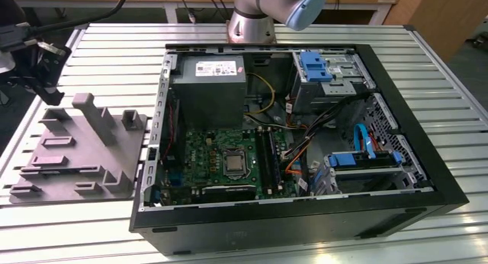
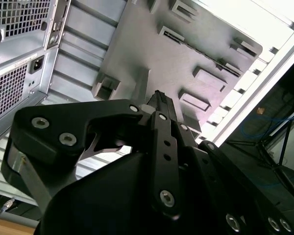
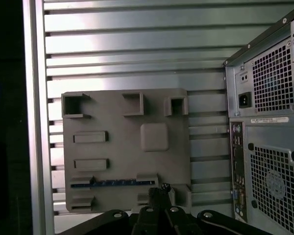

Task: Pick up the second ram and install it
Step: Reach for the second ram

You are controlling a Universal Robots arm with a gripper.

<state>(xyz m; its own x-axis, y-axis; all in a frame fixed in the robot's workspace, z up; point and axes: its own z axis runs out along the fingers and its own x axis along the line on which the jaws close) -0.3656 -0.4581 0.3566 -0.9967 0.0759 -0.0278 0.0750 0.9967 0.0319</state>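
The second ram is a thin dark bluish stick lying on edge in a long slot of the grey fixture block, near the block's edge closest to the arm. My gripper hangs above that edge of the block, beside one end of the stick and apart from it. Its fingertips meet with nothing between them, so it is shut. The second wrist view has the gripper over the same fixture. In the exterior view the gripper hovers over the fixture at the exterior view's left.
An open computer case lies beside the fixture, with its green motherboard, long black memory slots and power supply. Its rear panel stands close to the fixture. Everything rests on a ribbed metal table.
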